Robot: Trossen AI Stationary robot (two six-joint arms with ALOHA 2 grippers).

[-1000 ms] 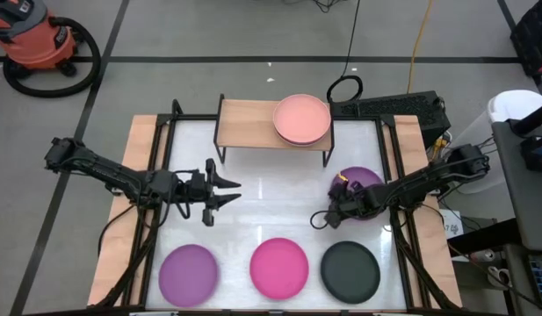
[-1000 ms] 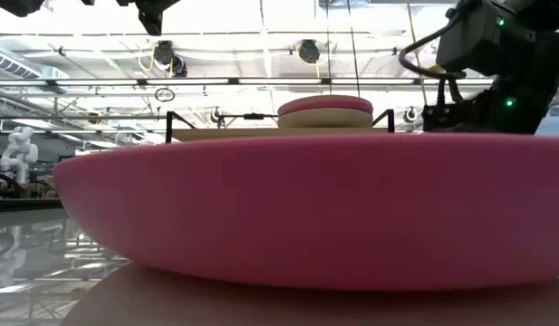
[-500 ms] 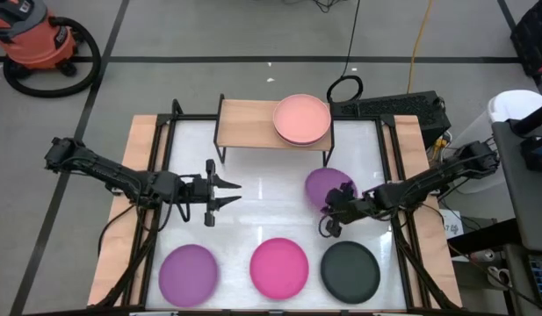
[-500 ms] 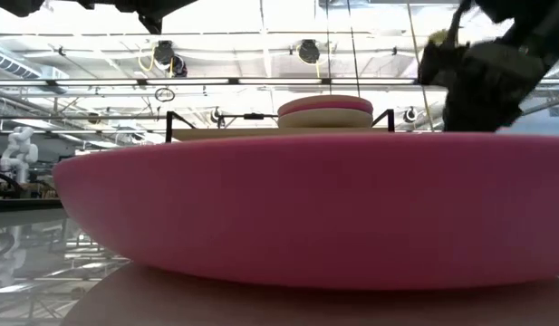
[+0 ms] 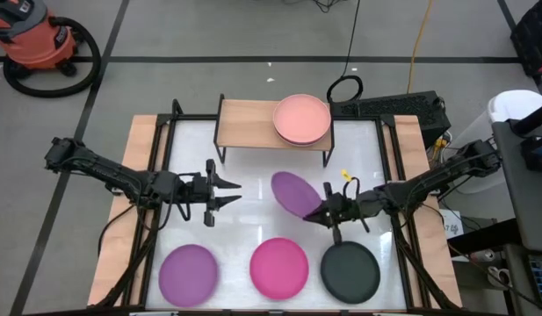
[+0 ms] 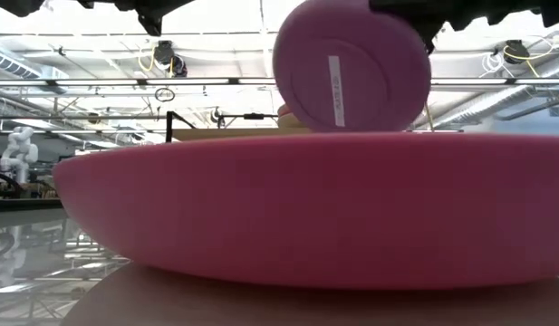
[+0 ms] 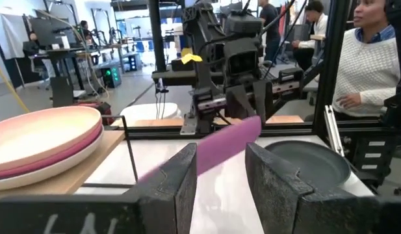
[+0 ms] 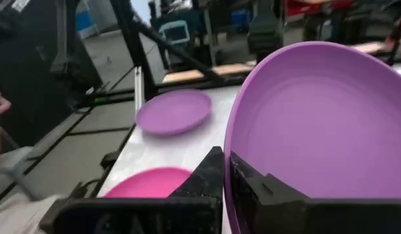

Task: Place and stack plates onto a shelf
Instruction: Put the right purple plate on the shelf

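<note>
The shelf stands at the table's far middle, with a salmon pink plate on top of a stack at its right end; the stack also shows in the left wrist view. My right gripper is shut on a purple plate in the air over the table's middle. The low view shows the plate's underside. A second purple plate, a magenta plate and a black plate lie flat in a row along the near edge. My left gripper is open and empty, left of the held plate. My right gripper pinches the purple plate's rim between its two fingers, one finger on the plate's hollow upper face and one on its underside. The fingers come level from the table's right. The plate is lifted clear and tipped steeply on edge.
The table's wooden side rails and black frame posts flank the white top. Bare table shows between the shelf and the near row of plates. People stand beyond the table in the left wrist view.
My right gripper has lifted the purple plate off the table's right part and carried it toward the table's left, to the middle. The plate, flat on the table before, is now clear of it and tipped up on edge.
</note>
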